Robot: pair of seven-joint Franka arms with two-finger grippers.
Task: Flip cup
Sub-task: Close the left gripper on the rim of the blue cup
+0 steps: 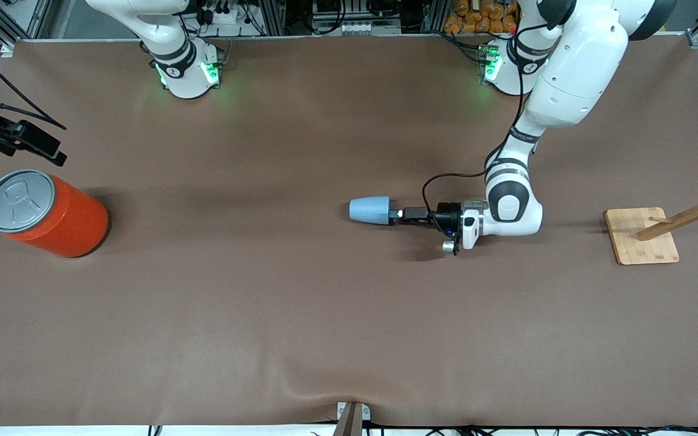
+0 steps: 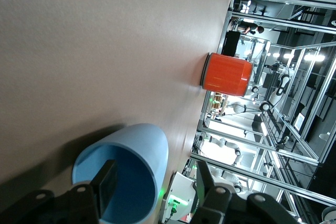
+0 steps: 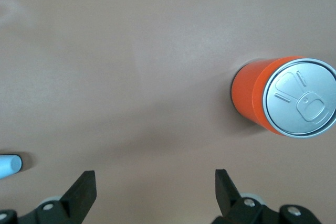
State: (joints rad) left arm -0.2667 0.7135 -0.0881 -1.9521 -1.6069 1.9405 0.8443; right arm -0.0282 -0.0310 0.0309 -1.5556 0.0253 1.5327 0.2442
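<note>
Surroundings: orange can (image 1: 52,213) upright at the right arm's end of the table, wooden rack (image 1: 652,233) at the left arm's end, both well apart from the cup (image 1: 370,210). Cup lies horizontal, mid-table, interior holding only a finger. Left gripper (image 1: 395,215) is closing on its rim. Right gripper (image 3: 155,187) hangs spread, holding nothing, near the can.

We see our right gripper (image 3: 155,192) spread wide above the brown table (image 3: 131,66), an upright orange can (image 3: 286,98) with grey pull-tab lid, and the light-blue cup (image 3: 9,166) at the frame's edge.
</note>
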